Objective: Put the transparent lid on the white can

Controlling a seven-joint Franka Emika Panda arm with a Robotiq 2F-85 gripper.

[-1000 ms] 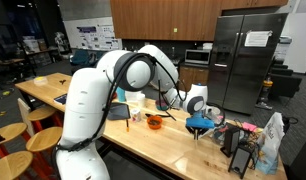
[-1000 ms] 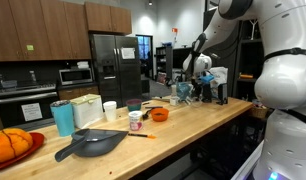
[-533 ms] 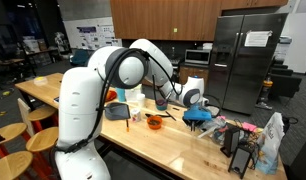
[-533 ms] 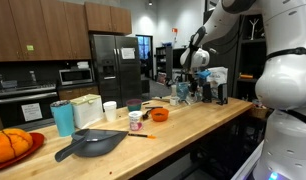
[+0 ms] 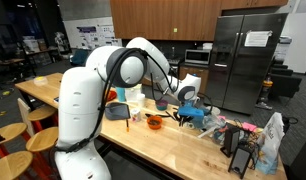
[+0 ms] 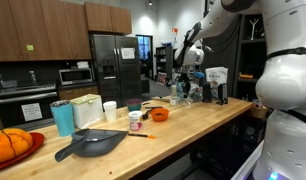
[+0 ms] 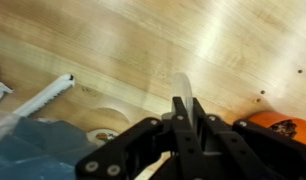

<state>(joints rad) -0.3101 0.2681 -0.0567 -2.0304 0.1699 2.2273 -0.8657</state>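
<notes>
My gripper (image 5: 185, 108) (image 6: 183, 88) hangs above the wooden counter, between the orange bowl (image 5: 154, 122) (image 6: 159, 114) and a pile of clutter. In the wrist view its jaws (image 7: 183, 112) are shut on the edge of the thin transparent lid (image 7: 182, 85), which stands on edge between the fingers. The white can (image 6: 110, 110) is a small upright cylinder farther along the counter, beyond the orange bowl and apart from the gripper. The orange bowl also shows at the right edge of the wrist view (image 7: 280, 126).
A black pan (image 6: 93, 143), a teal cup (image 6: 62, 118) and an orange pumpkin on a red plate (image 6: 8, 146) sit past the can. A blue plastic bag and dark clutter (image 5: 241, 140) lie beside the gripper. A white utensil (image 7: 43, 98) lies on the wood.
The gripper has lifted away from the blue plastic bag and clutter and moved toward the orange bowl, still holding the lid.
</notes>
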